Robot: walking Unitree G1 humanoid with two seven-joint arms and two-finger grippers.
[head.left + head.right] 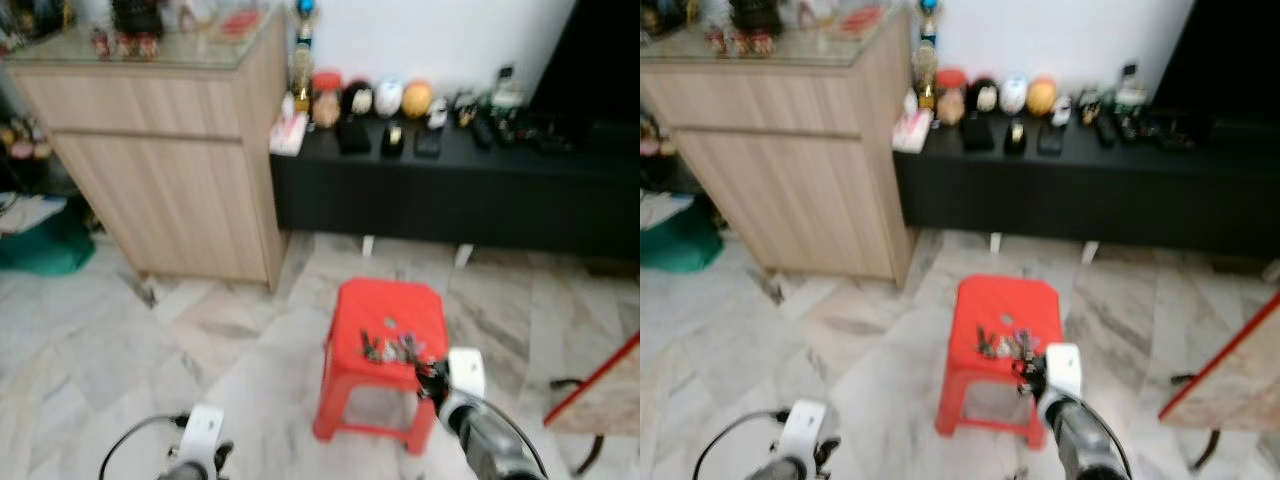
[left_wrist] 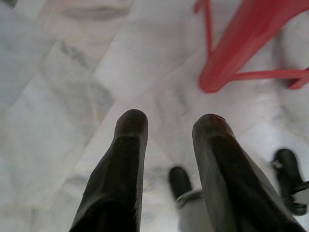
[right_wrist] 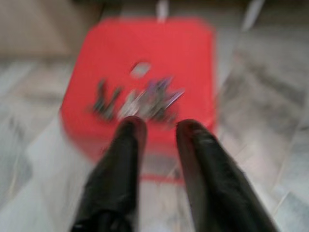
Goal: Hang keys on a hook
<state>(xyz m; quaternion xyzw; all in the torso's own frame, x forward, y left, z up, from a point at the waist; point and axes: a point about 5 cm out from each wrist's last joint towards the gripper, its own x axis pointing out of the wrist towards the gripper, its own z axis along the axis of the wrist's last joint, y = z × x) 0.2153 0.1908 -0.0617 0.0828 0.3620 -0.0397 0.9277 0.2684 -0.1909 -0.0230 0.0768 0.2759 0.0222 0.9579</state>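
Observation:
A bunch of keys point(image 1: 392, 348) lies on top of a red plastic stool point(image 1: 385, 310) on the marble floor. In the blurred right wrist view the keys point(image 3: 140, 99) sit just beyond my right gripper point(image 3: 157, 126), whose two black fingers stand open with nothing between them. From the head, the right gripper point(image 1: 432, 378) hovers at the stool's near right edge. My left gripper point(image 2: 169, 124) hangs high over the floor, open and empty, with a leg of the stool point(image 2: 231, 53) ahead of it.
A wooden cabinet point(image 1: 170, 150) stands at the back left. A low black bench point(image 1: 450, 190) along the white wall carries several small items. A green bag point(image 1: 45, 245) lies at far left. A table edge with red trim point(image 1: 600, 395) juts in at right.

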